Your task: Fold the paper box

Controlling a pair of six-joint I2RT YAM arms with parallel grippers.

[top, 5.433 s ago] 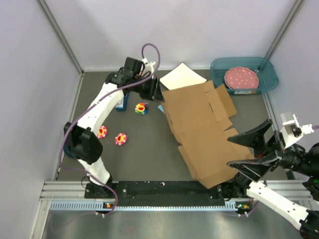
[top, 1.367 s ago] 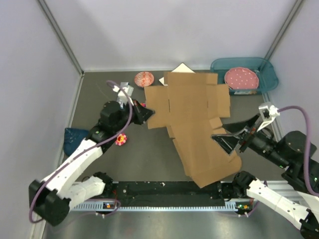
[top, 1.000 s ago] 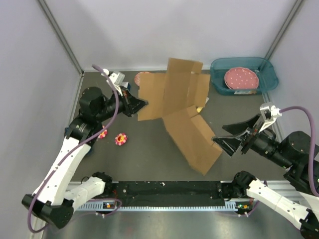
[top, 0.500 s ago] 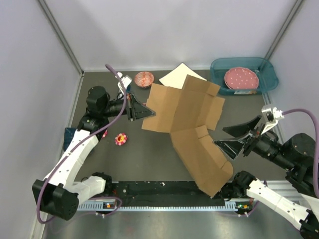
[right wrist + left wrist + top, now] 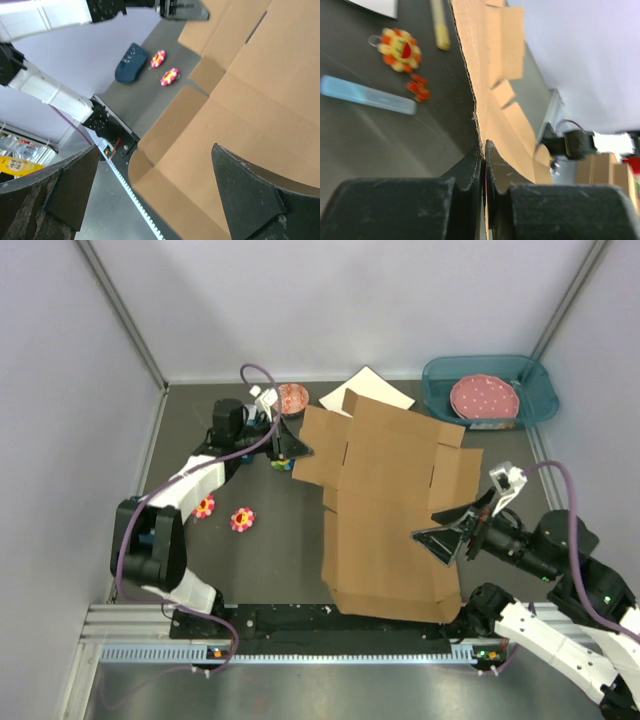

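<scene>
Two grippers work at opposite sides of the paper box [image 5: 390, 510], which lies spread open in the middle of the dark table, its flaps unfolded. The left gripper [image 5: 297, 448] is clenched on the box's far left edge; the left wrist view shows the cardboard rim pinched between the closed fingertips [image 5: 476, 159]. The right gripper [image 5: 445, 530] hangs over the box's right side with its jaws spread wide, grasping nothing; whether it touches the cardboard cannot be told. A white sheet [image 5: 365, 392] pokes out from behind the box's far edge. A teal tray [image 5: 440, 375] holding a pink dotted plate [image 5: 484, 397] sits beyond the box's far right corner. Left of the box lie two flower toys [image 5: 242, 519], well apart from it.
</scene>
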